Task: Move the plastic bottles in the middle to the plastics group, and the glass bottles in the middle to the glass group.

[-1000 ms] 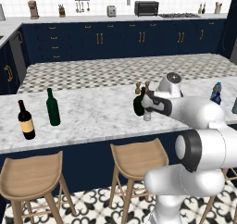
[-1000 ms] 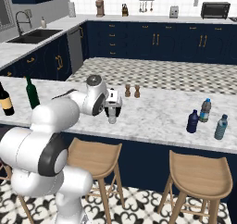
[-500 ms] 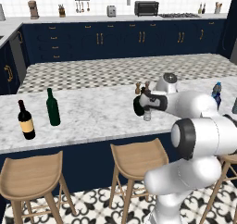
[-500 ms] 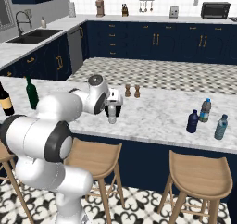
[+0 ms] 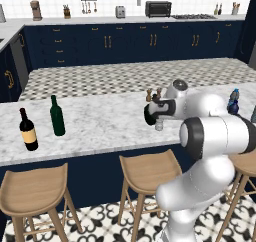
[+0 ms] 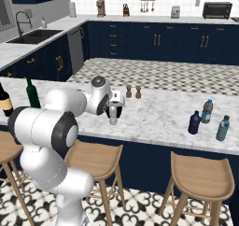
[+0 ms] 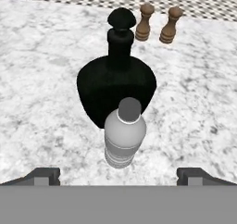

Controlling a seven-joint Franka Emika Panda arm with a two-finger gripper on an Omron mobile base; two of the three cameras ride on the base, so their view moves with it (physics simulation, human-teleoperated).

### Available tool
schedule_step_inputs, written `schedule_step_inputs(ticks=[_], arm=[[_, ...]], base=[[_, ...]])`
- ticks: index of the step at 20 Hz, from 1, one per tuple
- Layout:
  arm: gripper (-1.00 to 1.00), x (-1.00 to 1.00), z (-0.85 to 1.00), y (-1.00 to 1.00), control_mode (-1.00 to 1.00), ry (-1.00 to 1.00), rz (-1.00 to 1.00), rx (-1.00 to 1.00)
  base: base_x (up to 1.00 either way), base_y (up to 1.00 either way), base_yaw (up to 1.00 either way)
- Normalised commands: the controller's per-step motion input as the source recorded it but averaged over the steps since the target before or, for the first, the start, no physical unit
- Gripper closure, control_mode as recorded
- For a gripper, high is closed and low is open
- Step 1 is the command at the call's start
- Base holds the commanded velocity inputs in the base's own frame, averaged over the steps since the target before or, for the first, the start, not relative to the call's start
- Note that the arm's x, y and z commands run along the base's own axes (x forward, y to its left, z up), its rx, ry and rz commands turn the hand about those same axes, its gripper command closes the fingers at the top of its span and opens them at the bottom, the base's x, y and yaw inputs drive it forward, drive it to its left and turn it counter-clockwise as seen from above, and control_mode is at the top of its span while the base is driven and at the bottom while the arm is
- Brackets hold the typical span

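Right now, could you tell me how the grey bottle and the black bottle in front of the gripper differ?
The grey bottle is slim, straight-sided and see-through; the black bottle is squat, round-bellied and opaque. The grey one has a small flat cap; the black one has a narrow neck with a round stopper. The grey one stands nearer the gripper. Both stand upright on the counter.

1. Showing as polished grey-veined white marble: counter (image 7: 41, 79).
2. Looking matt black, opaque: squat bottle (image 7: 115, 86).
3. Appearing as ribbed translucent grey plastic at 6 o'clock of it: small bottle (image 7: 124, 137).
4. Looking like turned brown wood: two mills (image 7: 159, 23).
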Motion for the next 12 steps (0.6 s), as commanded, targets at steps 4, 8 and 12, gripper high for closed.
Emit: schedule_step_inputs(ticks=[4,8,12], arm=[[-1.0,0.16,-0.17,0.0,-1.0,0.0,0.0,0.0],[-1.0,0.16,-0.16,0.0,-1.0,0.0,0.0,0.0],[-1.0,0.14,-0.09,0.0,-1.0,0.0,0.0,0.0]], base=[[0.0,0.0,0.0],[0.0,0.0,0.0],[0.0,0.0,0.0]])
